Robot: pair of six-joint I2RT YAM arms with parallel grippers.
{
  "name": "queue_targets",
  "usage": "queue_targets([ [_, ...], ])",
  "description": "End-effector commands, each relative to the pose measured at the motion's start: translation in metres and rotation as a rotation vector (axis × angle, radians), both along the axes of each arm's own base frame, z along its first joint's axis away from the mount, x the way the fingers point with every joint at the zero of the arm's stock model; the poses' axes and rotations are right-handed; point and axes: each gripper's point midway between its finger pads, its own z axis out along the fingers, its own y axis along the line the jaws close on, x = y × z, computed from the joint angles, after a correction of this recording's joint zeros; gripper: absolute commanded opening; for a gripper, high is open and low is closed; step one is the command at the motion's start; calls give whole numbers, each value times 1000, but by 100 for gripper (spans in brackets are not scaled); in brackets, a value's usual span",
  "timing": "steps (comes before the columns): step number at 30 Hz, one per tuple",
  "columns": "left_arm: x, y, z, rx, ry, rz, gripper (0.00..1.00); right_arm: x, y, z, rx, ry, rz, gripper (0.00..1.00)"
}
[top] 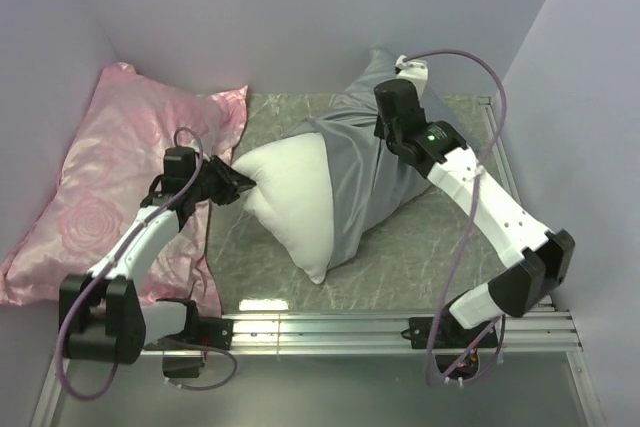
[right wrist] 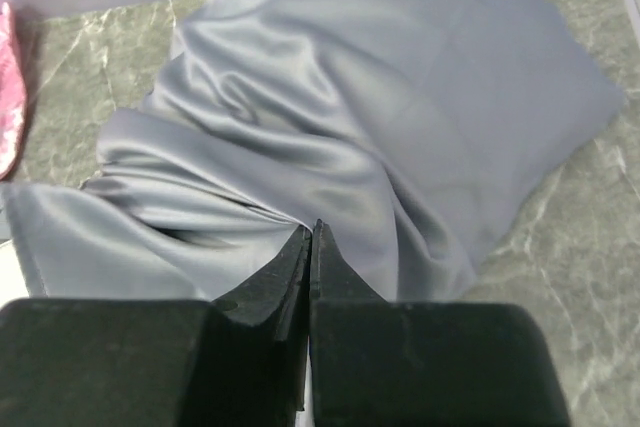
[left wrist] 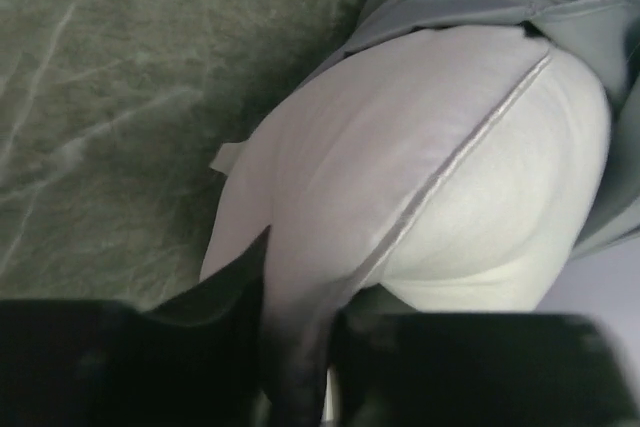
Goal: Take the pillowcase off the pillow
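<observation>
Tabletop [top: 400, 267]: green marbled, walled behind and on both sides of pillow [top: 290, 197]; bare strip between pillow and the metal rail [top: 400, 325] on its near side. White, plump pillow lies mid-table on a diagonal. Grey-blue satin pillowcase [top: 370, 172] covers only pillow's far-right half; its mouth sits across pillow's middle, near-left half bare. Slack closed end bunches up beyond pillow's far-right end, against back wall. Left of pillow: pink rose-patterned pillow [top: 100, 187], propped on the left wall, its right edge near pillow's bare corner; left arm lies over it. Room to move: bare table on pillow's near and far-left sides, little on its far-right. On top of pillow's covered half: right gripper [top: 385, 135], jaws fully together, pinching a fold of pillowcase. At pillow's left corner: left gripper [top: 240, 185], jaws a narrow gap apart, corner fabric filling the gap but not held.
</observation>
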Motion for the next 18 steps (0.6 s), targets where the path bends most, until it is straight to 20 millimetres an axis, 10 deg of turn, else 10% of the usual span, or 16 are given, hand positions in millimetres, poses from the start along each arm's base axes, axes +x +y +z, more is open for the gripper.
queue_targets([
  [1,34,5,20,12,-112,7,31,35,-3,8,-8,-74,-66,0],
  [5,47,7,40,78,-181,-26,68,70,26,-32,18,-2,-14,0],
  [9,40,13,68,148,-241,-15,76,100,26,-59,141,56,-1,0],
  [18,-23,22,59,143,-217,192,99,123,33,-112,292,151,3,0],
])
